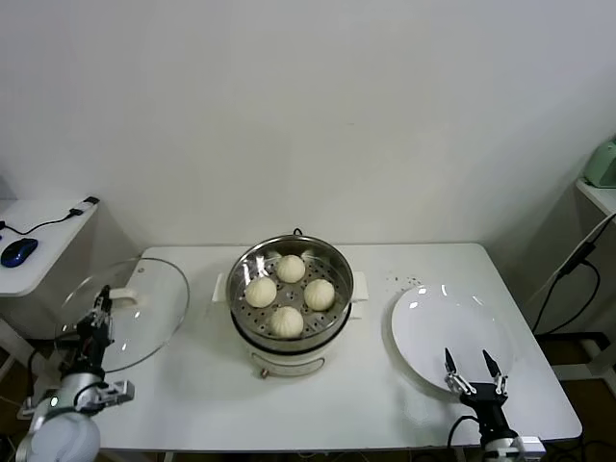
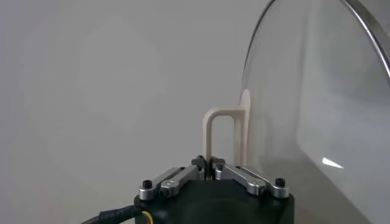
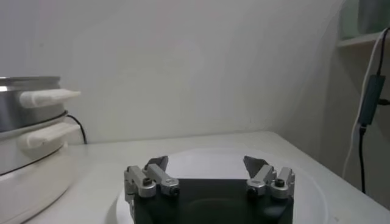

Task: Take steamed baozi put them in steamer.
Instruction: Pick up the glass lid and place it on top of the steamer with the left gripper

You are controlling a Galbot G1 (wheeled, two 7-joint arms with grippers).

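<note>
Several cream-white baozi (image 1: 286,321) lie on the perforated tray inside the steel steamer (image 1: 332,260) at the table's middle. The steamer's side also shows in the right wrist view (image 3: 24,103). My left gripper (image 1: 96,322) is at the table's left edge, shut on the white handle (image 2: 214,131) of the glass lid (image 1: 144,308), which is held tilted up there. In the left wrist view my left gripper (image 2: 209,165) has its jaws closed on that handle, with the lid (image 2: 317,91) beside it. My right gripper (image 1: 470,366) is open and empty over the near edge of the flat white plate (image 1: 433,322), as the right wrist view (image 3: 206,163) shows.
A side table at the far left carries a blue mouse (image 1: 19,252) and a black cable. A shelf with a green object (image 1: 603,162) and hanging cables stands at the right. The plate (image 3: 201,152) has nothing on it.
</note>
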